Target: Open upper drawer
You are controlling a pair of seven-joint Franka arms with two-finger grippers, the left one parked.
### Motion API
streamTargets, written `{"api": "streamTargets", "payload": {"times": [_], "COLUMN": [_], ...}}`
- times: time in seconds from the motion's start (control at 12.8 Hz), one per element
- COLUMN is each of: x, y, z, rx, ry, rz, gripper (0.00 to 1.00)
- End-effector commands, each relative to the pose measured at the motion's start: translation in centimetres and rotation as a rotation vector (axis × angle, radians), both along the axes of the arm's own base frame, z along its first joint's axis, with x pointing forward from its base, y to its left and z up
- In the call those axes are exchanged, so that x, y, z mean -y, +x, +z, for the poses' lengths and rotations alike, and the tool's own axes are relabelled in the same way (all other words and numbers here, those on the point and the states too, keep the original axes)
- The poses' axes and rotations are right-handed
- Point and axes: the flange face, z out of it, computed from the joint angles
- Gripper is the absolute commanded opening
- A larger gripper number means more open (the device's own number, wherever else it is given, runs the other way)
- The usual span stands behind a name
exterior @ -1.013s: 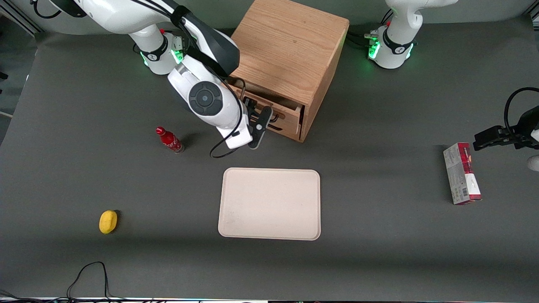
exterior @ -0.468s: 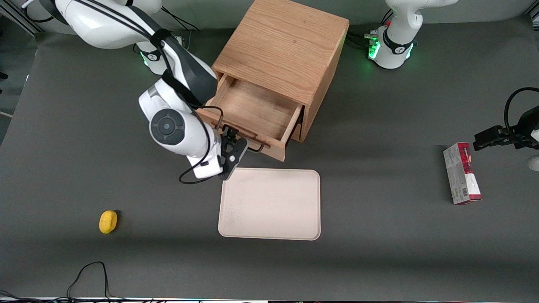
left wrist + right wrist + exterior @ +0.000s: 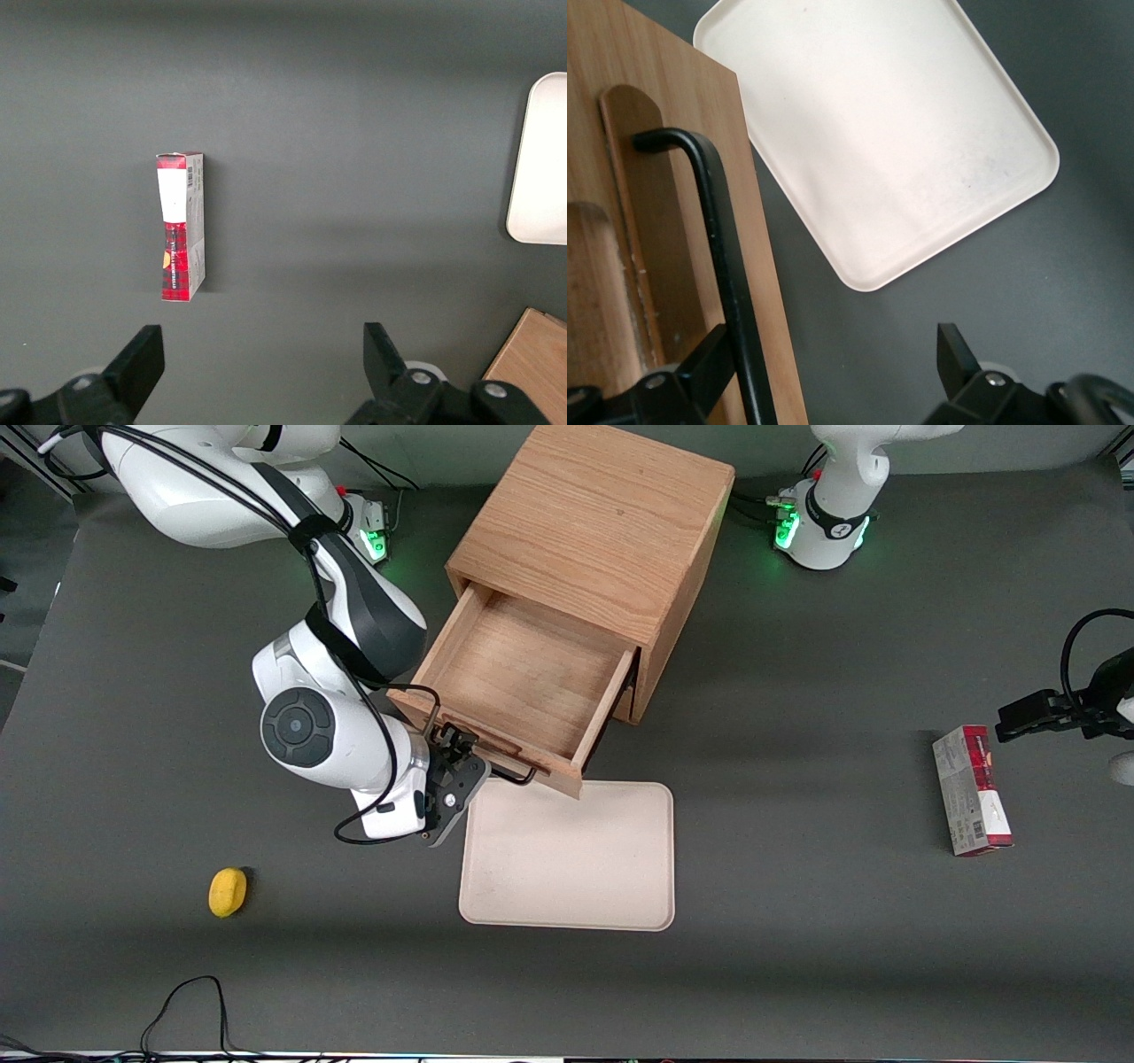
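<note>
The oak cabinet (image 3: 602,522) stands at the back of the table. Its upper drawer (image 3: 523,682) is pulled far out toward the front camera and its inside is bare. The drawer's front edge overhangs the cream tray's (image 3: 567,859) rim. My right gripper (image 3: 452,766) is at the drawer front, by the thin black wire handle (image 3: 509,772). In the right wrist view the gripper (image 3: 833,354) is open. The handle (image 3: 722,266) runs between the fingers, close against one finger (image 3: 709,359). The other finger (image 3: 954,350) is over the dark table. The lower drawer is hidden under the upper one.
The cream tray (image 3: 877,133) lies nearer the front camera than the cabinet. A yellow object (image 3: 228,891) lies toward the working arm's end. A red and white box (image 3: 970,788) lies toward the parked arm's end and shows in the left wrist view (image 3: 181,226).
The upper drawer has slid from nearly closed to far out, toward the front camera. My gripper moved the same way with the handle. The red bottle is now hidden by my arm.
</note>
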Motion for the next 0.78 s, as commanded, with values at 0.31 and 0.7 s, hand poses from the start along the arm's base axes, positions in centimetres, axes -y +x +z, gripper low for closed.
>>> {"api": "streamTargets", "payload": {"times": [0.31,0.7], "x": [3.2,11.3], "y": [2.4,2.3], "z": [6.2,16.1], "rx": [0.136,0.238], "ry": [-0.050,-0.033], "rz": [-0.038,-0.225], "gripper": [1.00,1.00]}}
